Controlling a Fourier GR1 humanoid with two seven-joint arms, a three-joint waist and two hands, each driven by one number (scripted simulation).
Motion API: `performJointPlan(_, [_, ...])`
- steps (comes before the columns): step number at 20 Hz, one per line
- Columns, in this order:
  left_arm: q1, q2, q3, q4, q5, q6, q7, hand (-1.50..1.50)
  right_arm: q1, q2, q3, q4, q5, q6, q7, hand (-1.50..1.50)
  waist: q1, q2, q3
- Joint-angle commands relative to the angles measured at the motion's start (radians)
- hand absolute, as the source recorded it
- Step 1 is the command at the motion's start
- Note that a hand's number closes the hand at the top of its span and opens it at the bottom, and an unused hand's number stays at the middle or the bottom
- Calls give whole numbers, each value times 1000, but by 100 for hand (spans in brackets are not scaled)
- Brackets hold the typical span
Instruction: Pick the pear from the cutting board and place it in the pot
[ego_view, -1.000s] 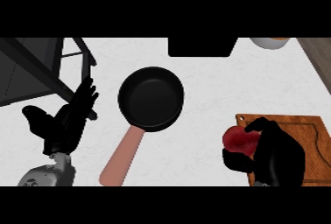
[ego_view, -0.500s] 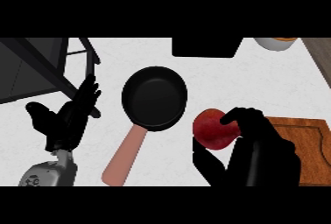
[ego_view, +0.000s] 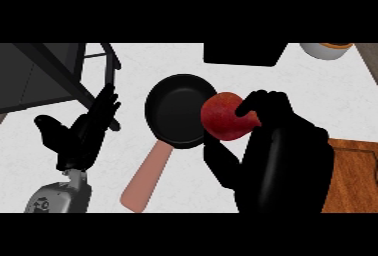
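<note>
Held in the right hand above the worktop there is 1 red pear, near the centre. 1 black pan with 1 pinkish handle sits beside it at 9 o'clock. There are 2 hands: the left hand at 9 o'clock and the right hand at 4 o'clock. 1 wooden cutting board is at 4 o'clock, 1 dark block at 12 o'clock, 1 white bowl at 1 o'clock and 1 dark rack at 10 o'clock.

A white counter is seen from above. A black pan is set near its middle, its pinkish handle laid toward the lower edge. A wooden cutting board is placed at the right edge. A dark block and a pale round vessel are set along the far side.
</note>
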Motion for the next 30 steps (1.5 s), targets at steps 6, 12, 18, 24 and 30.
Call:
performJointPlan(6, [-34,-11,-14,0,-5,2,13,0,-232,13,-183,244,-141,45,266,150,26,12,3])
performJointPlan(12, [-18,-29,-34,14,-21,8,-10,0,-353,13,-233,427,-247,17,267,150,26,11,4])
performJointPlan(18, [-19,-4,-10,15,10,-28,-13,0,-344,13,-355,520,-380,-180,267,-150,37,16,6])
performJointPlan(24, [-58,-25,-15,47,-4,-7,-14,0,-371,13,-412,594,-503,-376,263,-150,44,26,7])
performJointPlan(30, [-60,-12,-1,37,-10,3,2,0,-384,13,-391,554,-345,-599,185,-150,15,13,8])
